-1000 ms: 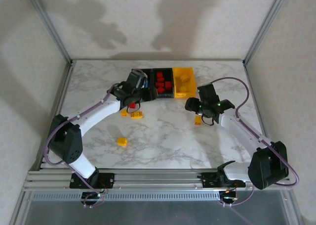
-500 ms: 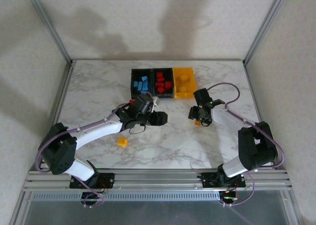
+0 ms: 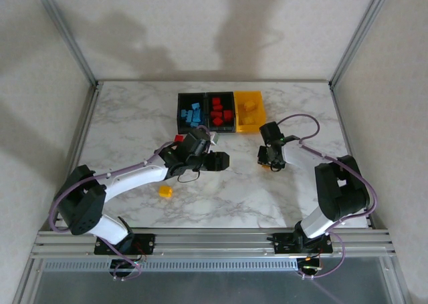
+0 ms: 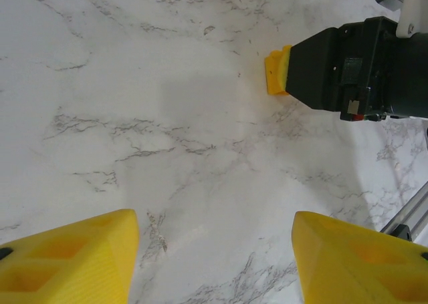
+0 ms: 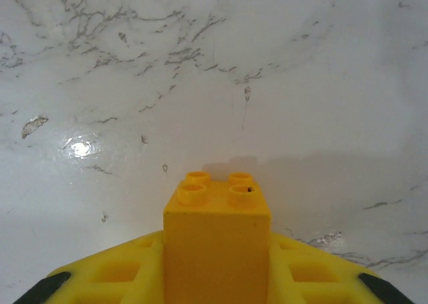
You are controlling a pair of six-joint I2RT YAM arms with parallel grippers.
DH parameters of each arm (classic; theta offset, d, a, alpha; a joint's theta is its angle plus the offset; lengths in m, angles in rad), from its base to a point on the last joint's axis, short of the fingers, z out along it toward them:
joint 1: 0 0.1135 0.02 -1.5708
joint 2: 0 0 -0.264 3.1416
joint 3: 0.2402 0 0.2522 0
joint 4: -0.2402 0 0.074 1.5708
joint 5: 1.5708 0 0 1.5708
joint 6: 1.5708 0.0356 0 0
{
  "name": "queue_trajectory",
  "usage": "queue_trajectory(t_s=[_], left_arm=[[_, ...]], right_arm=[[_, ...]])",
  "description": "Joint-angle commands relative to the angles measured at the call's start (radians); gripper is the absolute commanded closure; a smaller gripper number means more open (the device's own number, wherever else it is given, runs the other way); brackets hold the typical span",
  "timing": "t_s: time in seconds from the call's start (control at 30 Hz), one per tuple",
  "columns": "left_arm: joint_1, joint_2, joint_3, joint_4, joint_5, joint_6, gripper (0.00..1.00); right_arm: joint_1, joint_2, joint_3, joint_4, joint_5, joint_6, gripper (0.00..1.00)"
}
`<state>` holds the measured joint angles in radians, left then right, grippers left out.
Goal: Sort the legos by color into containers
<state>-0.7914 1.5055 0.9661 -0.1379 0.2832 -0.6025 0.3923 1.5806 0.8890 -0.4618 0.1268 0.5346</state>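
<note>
The containers (image 3: 206,117) are 3 joined bins in a row at the far side of the desk (image 3: 127,110): 2 black and 1 yellow. The black bin at the left end of the row holds blue legos (image 3: 192,112), and the middle black bin holds red legos (image 3: 221,111). The yellow bin (image 3: 258,121) at the right end holds yellow pieces.

On the near side of the yellow bin, the right end effector (image 3: 269,160) is low over the desk. It is clenched on a yellow brick (image 5: 217,230), whose 4 studs point away from the wrist.

On the near side of the 2 black bins, the left end effector (image 4: 214,250) is released. Its yellow fingers (image 4: 67,257) are apart, with bare marble between them.

A red lego (image 3: 178,137) lies just on the near side of the left black bin, beside the left arm. A loose yellow lego (image 3: 165,191) lies on the desk well apart from the containers, toward the near edge.
</note>
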Motion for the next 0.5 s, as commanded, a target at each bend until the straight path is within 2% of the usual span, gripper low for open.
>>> queue_trajectory(t_s=[0.0,0.2,0.4,0.47], left_arm=[[-0.005,0.001,-0.003,0.019,-0.04,-0.008,0.38],[0.013,-0.036,-0.007,0.024,-0.132,-0.043,0.38],[0.064,-0.085,-0.015,0.02,-0.179,-0.086,0.38],[0.086,-0.099,-0.013,0.027,-0.16,-0.088,0.38]], right_arm=[[-0.003,-0.053,0.036,-0.028,-0.018,-0.011,0.72],[-0.001,-0.072,0.156,-0.067,-0.027,-0.043,0.72],[-0.001,0.068,0.357,-0.074,-0.019,-0.086,0.72],[-0.003,0.129,0.423,-0.074,-0.016,-0.099,0.72]])
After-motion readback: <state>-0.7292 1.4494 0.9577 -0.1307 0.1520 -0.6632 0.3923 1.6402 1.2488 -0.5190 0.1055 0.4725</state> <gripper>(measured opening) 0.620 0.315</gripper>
